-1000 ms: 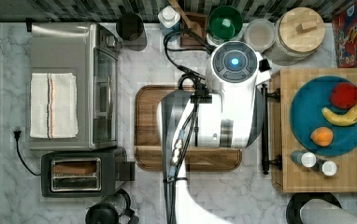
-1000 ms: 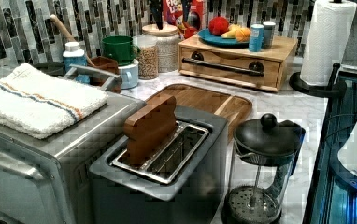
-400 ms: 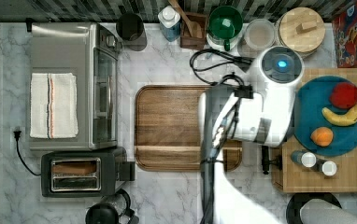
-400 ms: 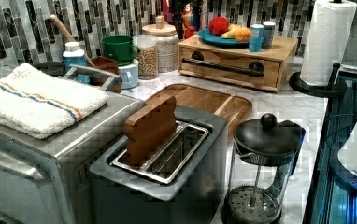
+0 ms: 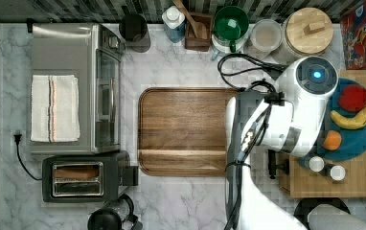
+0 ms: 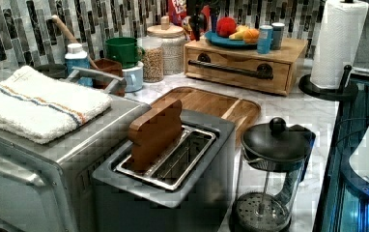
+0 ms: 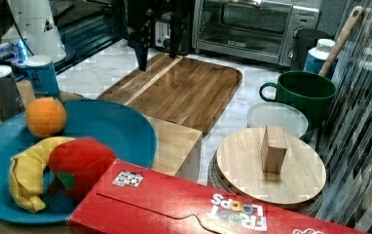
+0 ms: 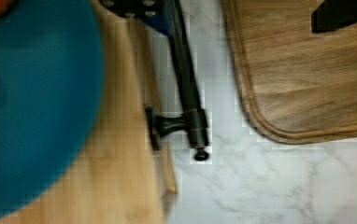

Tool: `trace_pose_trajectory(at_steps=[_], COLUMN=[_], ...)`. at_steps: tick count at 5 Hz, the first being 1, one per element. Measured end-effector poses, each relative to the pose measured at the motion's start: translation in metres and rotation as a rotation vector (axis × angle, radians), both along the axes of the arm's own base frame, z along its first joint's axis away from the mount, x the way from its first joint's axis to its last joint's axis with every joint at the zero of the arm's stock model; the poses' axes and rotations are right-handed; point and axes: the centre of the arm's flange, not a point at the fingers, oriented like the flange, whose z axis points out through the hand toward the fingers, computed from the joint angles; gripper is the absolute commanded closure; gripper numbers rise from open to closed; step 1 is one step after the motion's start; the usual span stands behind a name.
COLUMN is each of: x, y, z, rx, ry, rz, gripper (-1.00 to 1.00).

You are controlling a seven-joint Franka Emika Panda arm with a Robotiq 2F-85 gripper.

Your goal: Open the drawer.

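Overhead, drawer (image 6: 236, 71) handle (image 5: 273, 167) mostly arm-hidden.

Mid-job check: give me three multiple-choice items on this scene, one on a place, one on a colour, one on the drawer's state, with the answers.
1. In the left view, what sits on top of the drawer unit?
A. the blue plate of fruit
B. the folded towel
C. the French press

2. What colour is the drawer handle?
A. silver
B. black
C. white

3. The drawer is:
A. pulled fully out
B. removed
C. shut

Answers: 1 A, the blue plate rests on its top. 2 B, the bar is black in the wrist view. 3 C, the drawer front lies flush with its box in the left view.
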Motion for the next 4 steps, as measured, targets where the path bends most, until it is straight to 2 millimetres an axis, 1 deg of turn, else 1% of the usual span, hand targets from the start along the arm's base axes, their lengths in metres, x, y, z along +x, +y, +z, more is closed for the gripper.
trace_pose_trajectory(at_steps=[1,3,4], x=[-0.004,-0.008,-0.008], y=[-0.017,-0.03,-0.03], z=[-0.002,-0.011,-0.018], rx=[-0.029,-0.016,-0.023], ry=[-0.011,-0.05,-0.081], rz=[-0.011,0.006,0.011], gripper=[-1.0,-1.0,-1.0])
